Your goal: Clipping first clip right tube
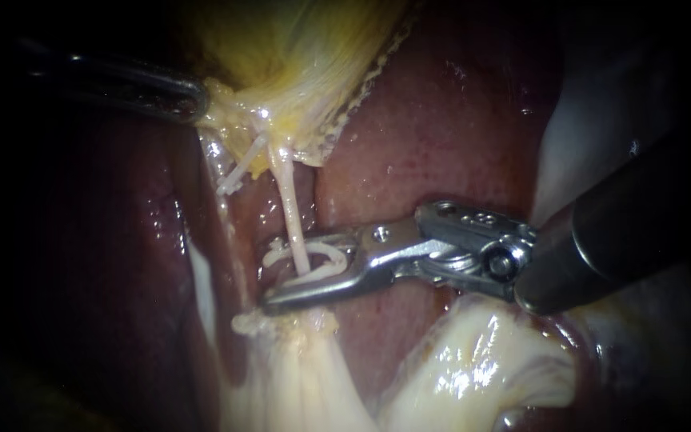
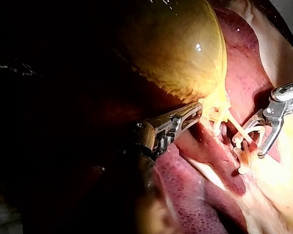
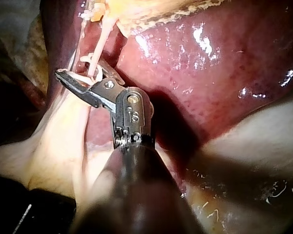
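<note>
The right tube (image 1: 291, 208) runs pale and taut from the yellow gallbladder (image 1: 297, 64) down to white tissue. My right instrument (image 1: 277, 276) straddles it low down: its jaws stand apart with a white clip (image 1: 321, 260) held between them, hooked around the tube. A short stub of the cut left tube (image 1: 237, 172) slants beside it. My left instrument (image 1: 197, 100) is shut on the gallbladder neck, pulling it up and left. In the left wrist view my left instrument (image 2: 198, 113) grips that neck, and the right instrument (image 2: 251, 144) lies beyond. The right instrument (image 3: 80, 70) with its clip (image 3: 88, 58) shows in the right wrist view.
Dark red liver (image 1: 441, 136) surrounds the tubes on both sides. Pale glistening tissue (image 1: 473, 368) lies below the right instrument's wrist, and a white fold (image 1: 569, 152) sits behind its shaft.
</note>
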Robot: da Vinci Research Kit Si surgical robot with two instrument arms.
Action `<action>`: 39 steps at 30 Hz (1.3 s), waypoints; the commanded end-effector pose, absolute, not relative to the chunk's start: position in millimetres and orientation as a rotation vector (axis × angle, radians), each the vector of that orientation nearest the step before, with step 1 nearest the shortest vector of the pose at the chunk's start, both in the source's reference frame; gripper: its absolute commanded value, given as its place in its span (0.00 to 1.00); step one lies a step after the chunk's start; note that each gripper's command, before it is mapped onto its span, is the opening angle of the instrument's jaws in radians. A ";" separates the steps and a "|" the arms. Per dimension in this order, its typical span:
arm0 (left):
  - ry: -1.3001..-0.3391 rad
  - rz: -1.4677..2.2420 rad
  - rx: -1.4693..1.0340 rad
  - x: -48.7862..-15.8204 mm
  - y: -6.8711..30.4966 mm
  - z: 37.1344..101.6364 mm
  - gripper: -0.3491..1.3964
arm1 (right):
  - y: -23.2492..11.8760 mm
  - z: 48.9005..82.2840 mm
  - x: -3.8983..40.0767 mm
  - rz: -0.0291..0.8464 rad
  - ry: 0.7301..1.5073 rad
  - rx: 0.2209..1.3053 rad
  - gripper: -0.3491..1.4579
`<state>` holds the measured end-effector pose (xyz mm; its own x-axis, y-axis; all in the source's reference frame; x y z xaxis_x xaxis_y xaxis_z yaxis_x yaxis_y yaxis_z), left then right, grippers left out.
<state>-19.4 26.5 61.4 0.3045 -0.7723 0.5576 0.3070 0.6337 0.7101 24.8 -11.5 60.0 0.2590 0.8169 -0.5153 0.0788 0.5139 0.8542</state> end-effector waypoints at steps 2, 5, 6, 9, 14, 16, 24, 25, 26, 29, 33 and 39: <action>-1.029 -0.761 0.532 -19.4 26.5 61.5 0.00 | -11.8 59.5 24.7 0.611 1.227 0.946 0.47; -1.029 -0.760 0.533 -19.4 26.5 61.5 0.00 | -12.3 58.9 24.5 0.611 1.228 0.973 0.47; -1.029 -0.760 0.533 -19.4 26.5 61.5 0.00 | -12.4 58.8 24.4 0.607 1.227 0.976 0.47; -1.029 -0.760 0.533 -19.4 26.5 61.5 0.00 | -12.8 58.3 24.1 0.599 1.224 1.001 0.47; -1.029 -0.760 0.533 -19.4 26.5 61.5 0.00 | -13.4 57.6 23.9 0.581 1.214 1.031 0.45; -1.026 -0.759 0.533 -19.4 26.5 61.5 0.00 | -13.5 57.4 23.9 0.574 1.213 1.036 0.45; -1.026 -0.759 0.533 -19.4 26.5 61.5 0.00 | -14.7 58.3 23.9 0.555 1.190 1.037 0.43; -1.026 -0.759 0.533 -19.4 26.5 61.5 0.00 | -14.8 58.3 23.9 0.552 1.187 1.037 0.42; -1.026 -0.759 0.533 -19.4 26.5 61.5 0.00 | -14.8 58.3 23.9 0.551 1.187 1.037 0.42; -1.026 -0.759 0.533 -19.4 26.5 61.5 0.00 | -14.7 58.3 23.9 0.552 1.187 1.038 0.37; -1.026 -0.759 0.533 -19.4 26.5 61.6 0.00 | -14.5 58.2 23.9 0.564 1.182 1.044 0.30; -1.026 -0.759 0.533 -19.4 26.5 61.6 0.00 | -14.4 58.4 23.9 0.597 1.155 1.075 0.11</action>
<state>-19.4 26.5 61.6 0.3076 -0.7719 0.5565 0.3067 0.6340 0.7099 23.9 -14.3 58.4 0.3367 0.8387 -0.4280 0.1350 0.4069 0.9035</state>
